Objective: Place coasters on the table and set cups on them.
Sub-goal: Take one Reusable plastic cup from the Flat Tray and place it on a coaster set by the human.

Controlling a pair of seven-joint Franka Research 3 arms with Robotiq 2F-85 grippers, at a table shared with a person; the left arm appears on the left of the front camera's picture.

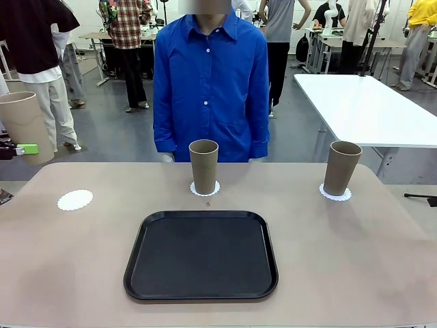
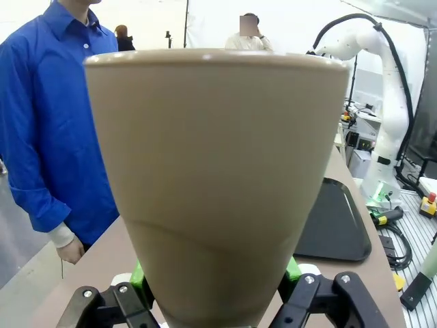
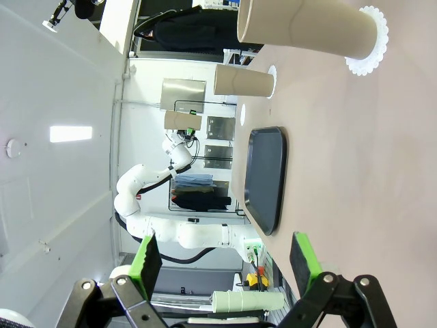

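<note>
Khaki cup (image 2: 215, 184) sits clamped in the left pincer (image 2: 215, 290); the right pincer (image 3: 225, 263) gapes empty. Beyond the black tray (image 1: 201, 255), two cups (image 1: 203, 166) stand on coasters (image 1: 205, 189); a bare coaster (image 1: 75, 199) lies left on the desk (image 1: 68, 273).

White jointed arm (image 3: 171, 232), black jaws (green pads (image 3: 145, 258)); person's blue buttoned shirt (image 1: 208, 89).
</note>
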